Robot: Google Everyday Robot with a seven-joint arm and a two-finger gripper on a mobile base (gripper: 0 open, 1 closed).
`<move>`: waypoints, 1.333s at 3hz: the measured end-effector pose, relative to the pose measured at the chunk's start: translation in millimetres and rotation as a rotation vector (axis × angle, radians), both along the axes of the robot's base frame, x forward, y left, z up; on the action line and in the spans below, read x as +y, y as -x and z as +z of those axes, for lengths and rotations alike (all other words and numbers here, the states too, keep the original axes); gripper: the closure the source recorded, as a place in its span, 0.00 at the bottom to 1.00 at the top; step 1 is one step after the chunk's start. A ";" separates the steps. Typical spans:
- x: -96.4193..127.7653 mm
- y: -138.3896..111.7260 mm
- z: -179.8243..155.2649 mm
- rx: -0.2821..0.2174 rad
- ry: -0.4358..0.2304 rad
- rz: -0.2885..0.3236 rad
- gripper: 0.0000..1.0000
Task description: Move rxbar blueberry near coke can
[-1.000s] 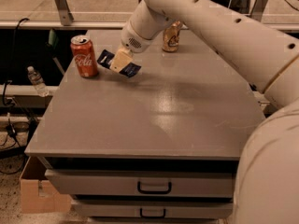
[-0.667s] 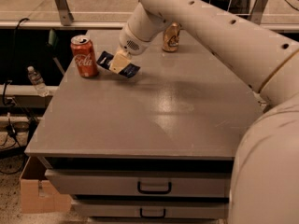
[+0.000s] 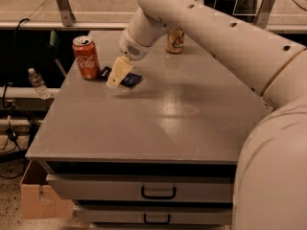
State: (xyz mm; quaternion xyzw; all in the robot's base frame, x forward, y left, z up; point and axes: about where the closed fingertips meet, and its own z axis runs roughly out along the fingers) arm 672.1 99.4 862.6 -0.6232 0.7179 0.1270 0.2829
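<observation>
The coke can [image 3: 86, 57], red with white script, stands upright near the table's far left corner. The rxbar blueberry [image 3: 132, 79], a flat dark navy wrapper, is down at the table top just right of the can, a small gap between them. My gripper [image 3: 115, 79] reaches down from the arm above and is open over the bar; its tan fingers [image 3: 120, 71] cover the bar's middle, and the bar's ends show on either side.
A tan and gold can [image 3: 175, 40] stands at the back of the grey table [image 3: 158, 128]. Drawers [image 3: 158, 191] sit under the table's front edge. A water bottle [image 3: 37, 83] and a cardboard box [image 3: 36, 198] are off to the left.
My gripper has lowered the bar to the table surface, close to the coke can. The cans have not moved.
</observation>
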 end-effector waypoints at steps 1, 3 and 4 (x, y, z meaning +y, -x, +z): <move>0.6 0.5 -0.4 0.001 0.001 0.001 0.00; -59.1 5.7 14.3 0.007 -0.091 -0.086 0.00; -130.9 16.3 26.3 0.003 -0.172 -0.189 0.00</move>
